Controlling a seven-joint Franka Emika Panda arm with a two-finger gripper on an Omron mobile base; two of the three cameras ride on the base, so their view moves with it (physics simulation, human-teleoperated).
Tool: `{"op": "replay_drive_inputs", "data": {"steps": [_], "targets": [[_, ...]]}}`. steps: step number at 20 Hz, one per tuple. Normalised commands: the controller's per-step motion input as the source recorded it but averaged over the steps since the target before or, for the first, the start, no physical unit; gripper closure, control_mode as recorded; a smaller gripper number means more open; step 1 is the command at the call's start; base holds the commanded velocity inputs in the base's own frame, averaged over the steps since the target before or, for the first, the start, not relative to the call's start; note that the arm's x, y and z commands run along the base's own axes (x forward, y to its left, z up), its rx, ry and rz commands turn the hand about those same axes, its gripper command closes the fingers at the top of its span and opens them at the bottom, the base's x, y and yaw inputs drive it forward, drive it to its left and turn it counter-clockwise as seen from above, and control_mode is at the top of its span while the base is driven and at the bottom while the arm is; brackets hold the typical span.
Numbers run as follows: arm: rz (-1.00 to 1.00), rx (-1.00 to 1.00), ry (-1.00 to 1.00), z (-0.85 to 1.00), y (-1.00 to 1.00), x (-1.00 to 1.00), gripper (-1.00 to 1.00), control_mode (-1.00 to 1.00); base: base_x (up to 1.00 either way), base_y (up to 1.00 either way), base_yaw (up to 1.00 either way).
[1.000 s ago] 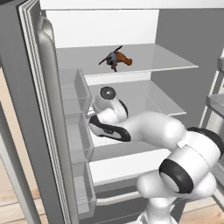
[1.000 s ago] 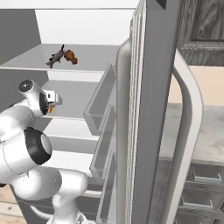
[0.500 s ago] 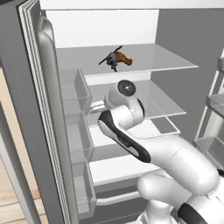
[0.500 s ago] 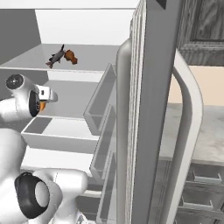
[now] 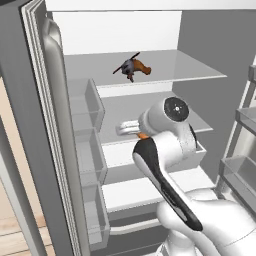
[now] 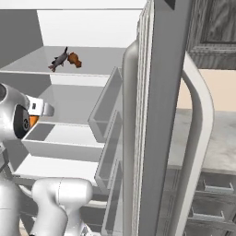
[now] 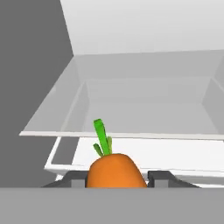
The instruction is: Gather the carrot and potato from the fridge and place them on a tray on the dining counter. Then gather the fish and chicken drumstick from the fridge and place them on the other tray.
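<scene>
An orange carrot (image 7: pixel 116 170) with a green stalk sits between my two dark fingertips (image 7: pixel 160 177), and my gripper (image 7: pixel 117 180) is shut on it. From the left base view, a bit of the carrot (image 5: pixel 143 135) peeks out under the hand, in front of the fridge's middle shelf. The right base view shows the carrot (image 6: pixel 33 121) beside the wrist. On the upper shelf the dark fish (image 5: pixel 127 66) lies against the brown chicken drumstick (image 5: pixel 143 69), also seen as fish (image 6: pixel 59 60) and drumstick (image 6: pixel 74 59). The potato and trays are out of view.
An open white drawer (image 5: pixel 199 154) juts out below the middle shelf, its rim (image 7: pixel 131 136) right ahead of the carrot. Door bins (image 5: pixel 90 145) line the open left door. The right door (image 6: pixel 156 115) with its long handle stands close on the right.
The arm has moved and its elbow has dropped lower. The hand has stayed near the middle shelf with the carrot in its grip.
</scene>
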Motion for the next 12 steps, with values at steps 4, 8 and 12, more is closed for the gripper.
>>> {"op": "replay_drive_inputs", "data": {"steps": [4, 8, 12], "targets": [[-0.07, 0.12, 0.02, 0.62, -0.29, -1.00, 1.00, -1.00, 0.00, 0.00, 0.00], [-0.08, 0.12, 0.03, 0.74, -0.28, -1.00, 1.00, -1.00, 0.00, 0.00, 0.00], [-0.09, 0.09, 0.03, 0.66, -0.28, -1.00, 1.00, -1.00, 0.00, 0.00, 0.00]]}}
